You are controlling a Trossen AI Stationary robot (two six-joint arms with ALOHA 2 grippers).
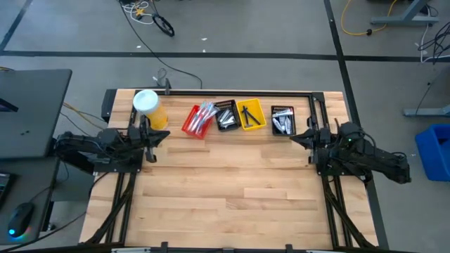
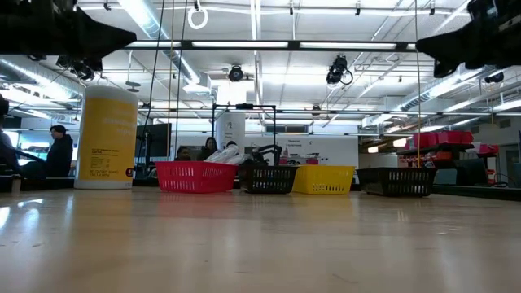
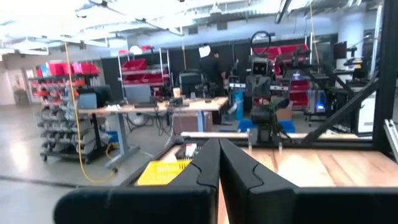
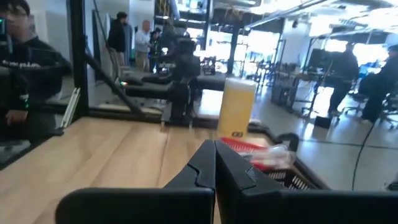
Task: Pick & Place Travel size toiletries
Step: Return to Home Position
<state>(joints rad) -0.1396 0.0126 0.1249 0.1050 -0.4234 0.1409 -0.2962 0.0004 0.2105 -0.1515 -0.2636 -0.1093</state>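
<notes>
The travel size toiletries lie in four small slotted bins in a row along the table's far edge. Clear and blue toothbrushes [image 1: 202, 114] fill the red bin [image 1: 190, 125]. Small pieces lie in a black bin [image 1: 226, 117], a dark razor [image 1: 247, 114] in the yellow bin [image 1: 254, 124], and white tubes [image 1: 282, 126] in the second black bin [image 1: 283, 110]. My left gripper [image 3: 219, 144] is shut and holds nothing; it hangs at the table's left side [image 1: 164, 135], pointing level across it. My right gripper [image 4: 214, 144] is shut and holds nothing too, at the right side [image 1: 294, 139].
A tall yellow canister with a white lid [image 1: 148, 107] stands at the far left, close to my left gripper. A black frame rail [image 1: 239, 93] runs along the far edge behind the bins. Bare wood [image 1: 232, 190] lies from the middle of the table to its near edge. People stand in the room beyond.
</notes>
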